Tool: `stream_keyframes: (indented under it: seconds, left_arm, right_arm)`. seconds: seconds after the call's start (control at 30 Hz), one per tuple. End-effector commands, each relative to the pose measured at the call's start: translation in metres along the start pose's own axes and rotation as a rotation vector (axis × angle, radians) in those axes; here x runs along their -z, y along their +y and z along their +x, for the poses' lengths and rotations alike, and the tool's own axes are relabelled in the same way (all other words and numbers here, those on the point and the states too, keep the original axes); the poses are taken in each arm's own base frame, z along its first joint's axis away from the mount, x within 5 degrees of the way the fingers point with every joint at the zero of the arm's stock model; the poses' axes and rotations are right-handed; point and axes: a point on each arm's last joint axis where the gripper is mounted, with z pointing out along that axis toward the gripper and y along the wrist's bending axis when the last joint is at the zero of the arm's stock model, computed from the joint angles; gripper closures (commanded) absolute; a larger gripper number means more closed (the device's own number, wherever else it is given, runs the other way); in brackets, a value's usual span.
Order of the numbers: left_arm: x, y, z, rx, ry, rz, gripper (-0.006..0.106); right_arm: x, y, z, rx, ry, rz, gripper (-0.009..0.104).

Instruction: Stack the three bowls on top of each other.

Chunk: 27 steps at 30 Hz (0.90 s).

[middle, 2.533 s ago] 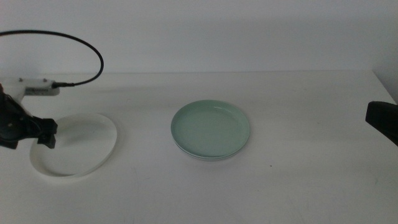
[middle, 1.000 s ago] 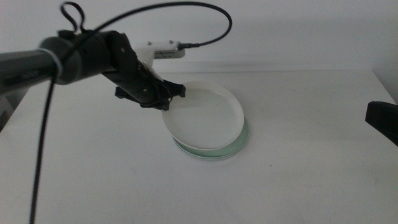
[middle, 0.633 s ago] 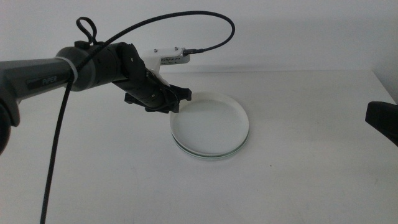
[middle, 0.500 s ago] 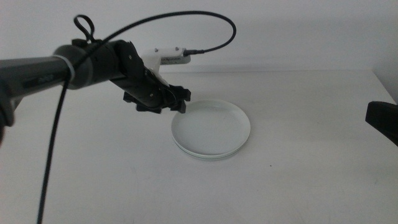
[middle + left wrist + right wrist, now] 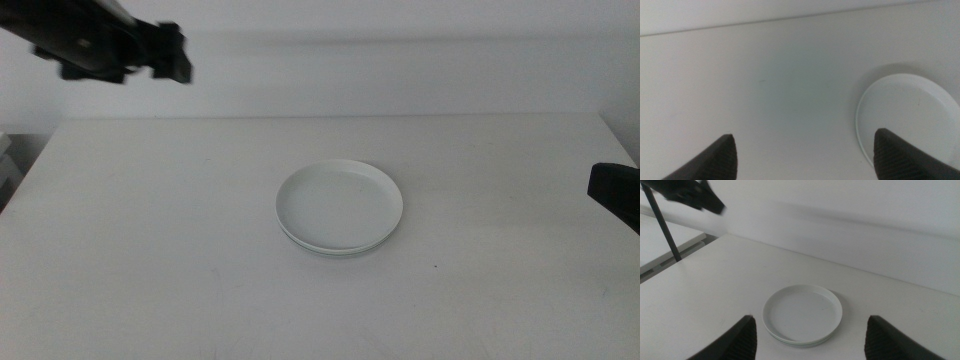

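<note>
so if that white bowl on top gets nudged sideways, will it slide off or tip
Probably slide rather than tip: the white bowl is shallow and wide. It sits nested in the bowls below, whose rims may hold it. It looks smooth, likely stiff and light. Both hands are clear of it.

The white bowl (image 5: 340,206) covers the bowls beneath it; only a thin pale edge is seen at 6 o'clock, and their count cannot be told. The left gripper (image 5: 165,55), at 10 o'clock, is blurred and partly cut off. The right gripper (image 5: 615,192) is cropped at 3 o'clock.
</note>
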Motion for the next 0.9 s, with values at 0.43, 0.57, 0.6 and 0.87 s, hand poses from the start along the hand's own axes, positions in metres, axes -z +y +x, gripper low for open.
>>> stream_keyframes:
  seconds: [0.43, 0.57, 0.6, 0.87]
  left_arm:
    - [0.086, -0.002, -0.01, -0.002, -0.204, -0.035, -0.004]
    - [0.105, -0.004, 0.005, -0.004, -0.232, -0.036, -0.004]
    - [0.108, -0.005, 0.011, -0.003, -0.234, -0.037, -0.004]
    - [0.138, -0.007, 0.086, -0.013, -0.338, -0.046, -0.004]
  right_arm:
    - [0.003, -0.001, -0.013, 0.009, -0.095, 0.015, 0.04]
    - [0.004, -0.002, -0.018, 0.005, -0.145, 0.028, 0.04]
    - [0.004, -0.002, -0.018, 0.002, -0.148, 0.029, 0.04]
    - [-0.016, -0.009, -0.026, -0.079, -0.21, 0.068, 0.04]
